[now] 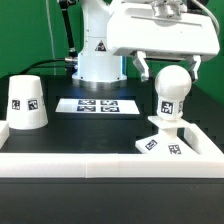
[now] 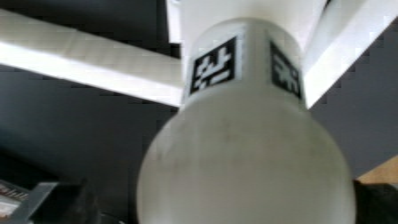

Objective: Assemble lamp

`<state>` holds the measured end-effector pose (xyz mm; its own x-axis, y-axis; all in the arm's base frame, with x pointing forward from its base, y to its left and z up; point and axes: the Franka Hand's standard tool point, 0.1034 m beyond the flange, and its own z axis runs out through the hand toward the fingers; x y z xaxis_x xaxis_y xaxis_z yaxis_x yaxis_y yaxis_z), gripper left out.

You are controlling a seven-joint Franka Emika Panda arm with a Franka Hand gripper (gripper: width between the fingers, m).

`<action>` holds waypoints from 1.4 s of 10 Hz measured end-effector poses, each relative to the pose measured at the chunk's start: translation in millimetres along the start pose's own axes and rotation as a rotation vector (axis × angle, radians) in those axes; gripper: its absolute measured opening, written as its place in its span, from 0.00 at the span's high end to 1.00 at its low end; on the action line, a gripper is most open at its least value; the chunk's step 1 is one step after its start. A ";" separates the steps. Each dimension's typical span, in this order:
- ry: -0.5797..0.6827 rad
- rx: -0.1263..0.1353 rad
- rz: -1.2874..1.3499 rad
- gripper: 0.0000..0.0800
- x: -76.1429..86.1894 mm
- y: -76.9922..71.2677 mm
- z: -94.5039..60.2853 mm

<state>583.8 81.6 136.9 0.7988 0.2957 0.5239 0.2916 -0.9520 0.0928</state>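
We see the lamp base (image 1: pixel 165 143) lying flat on the dark tabletop (image 1: pixel 100 130); the bulb (image 1: pixel 172 92) stands upright on the lamp base, its rounded head uppermost and a black-and-white tag (image 1: pixel 168 106) on its neck; square tags also show on the lamp base's top face.

The gripper (image 1: pixel 168 68) hangs straight above the lamp base, level with the bulb's head; its fingers (image 1: pixel 143 68) are spread wide, one on each side of the head, with a dark gap between only one of them and the plastic; so they grip nothing.

The lamp shade (image 1: pixel 25 103) stands well apart from the lamp base, toward the exterior view's left, wide end down on the tabletop, a tag facing the camera; the marker board (image 1: pixel 97 104) lies flat between the lamp shade and the lamp base, a little farther back than the lamp base; the robot pedestal (image 1: pixel 100 58), with its triangle sticker, rises behind the marker board, farther from the lamp base again. A low white wall (image 1: pixel 100 162) runs across the tabletop, just in front of the lamp base.

In the wrist view the bulb (image 2: pixel 240 150) fills most of the picture, seen along its length, head nearest the camera and blurred; two tags (image 2: pixel 217 65) sit on its narrower neck; we cannot tell whether the white bars (image 2: pixel 89 60) beyond it belong to the lamp base or to the wall.
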 end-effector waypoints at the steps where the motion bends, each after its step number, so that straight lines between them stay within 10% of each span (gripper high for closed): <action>1: -0.009 0.004 0.000 0.13 -1.0 -1.5 0.8; 9: -0.396 0.146 0.002 0.13 -11.3 -13.8 7.9; 14: -0.389 0.149 -0.018 0.13 -5.4 -8.3 16.4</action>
<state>585.7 89.2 119.5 0.9240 0.3467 0.1616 0.3571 -0.9332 -0.0397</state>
